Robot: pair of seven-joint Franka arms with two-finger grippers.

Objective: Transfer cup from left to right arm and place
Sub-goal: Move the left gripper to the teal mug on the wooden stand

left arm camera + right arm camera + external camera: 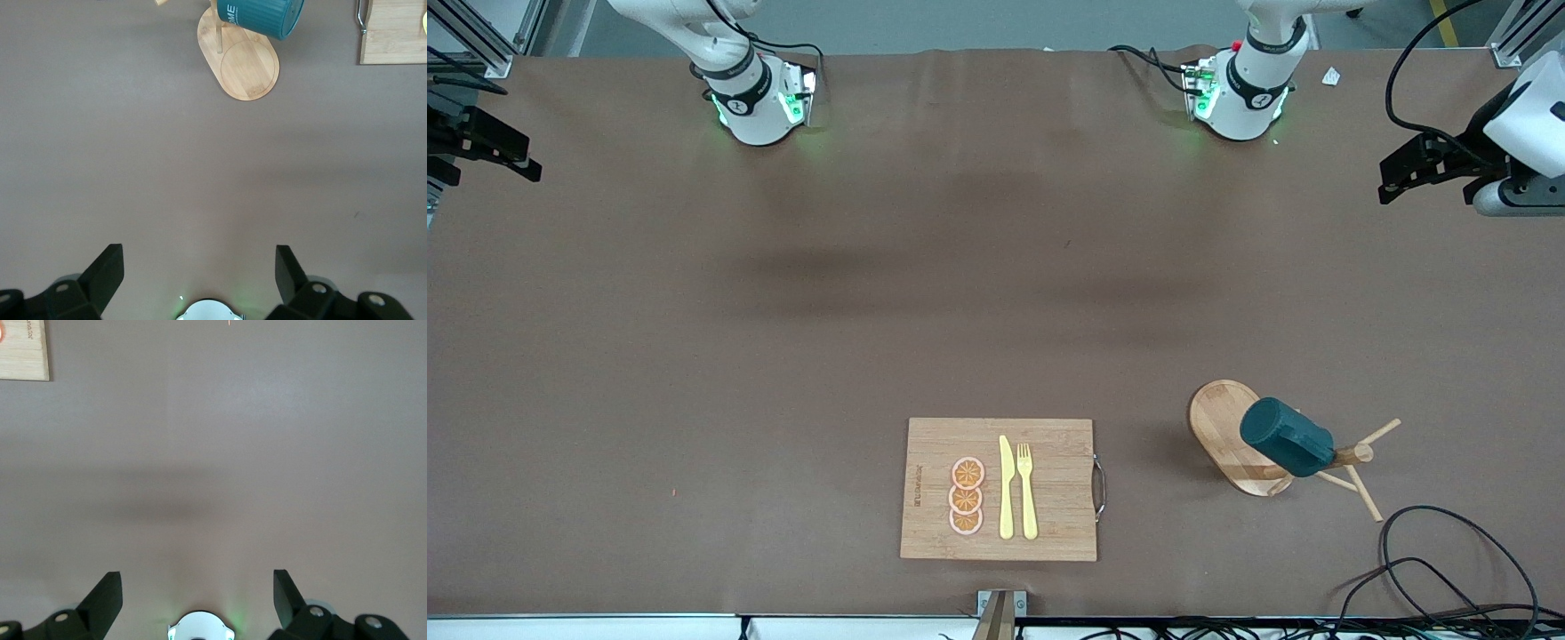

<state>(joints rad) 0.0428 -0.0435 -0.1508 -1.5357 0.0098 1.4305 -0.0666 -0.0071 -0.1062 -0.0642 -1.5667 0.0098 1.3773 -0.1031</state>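
The cup (260, 17) hangs tilted on the peg rack (243, 63), well ahead of the open, empty left gripper (199, 273), which is the nearer one. The right gripper (197, 593) waits, open too.

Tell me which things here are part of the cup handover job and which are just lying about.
Part of the job:
- cup, hanging on the peg rack
- left hand, open, up over bare table
- right hand, open, up over bare table

Just lying about:
- cutting board
- knife and fork on the board
- three orange slices on the board
- loose cable
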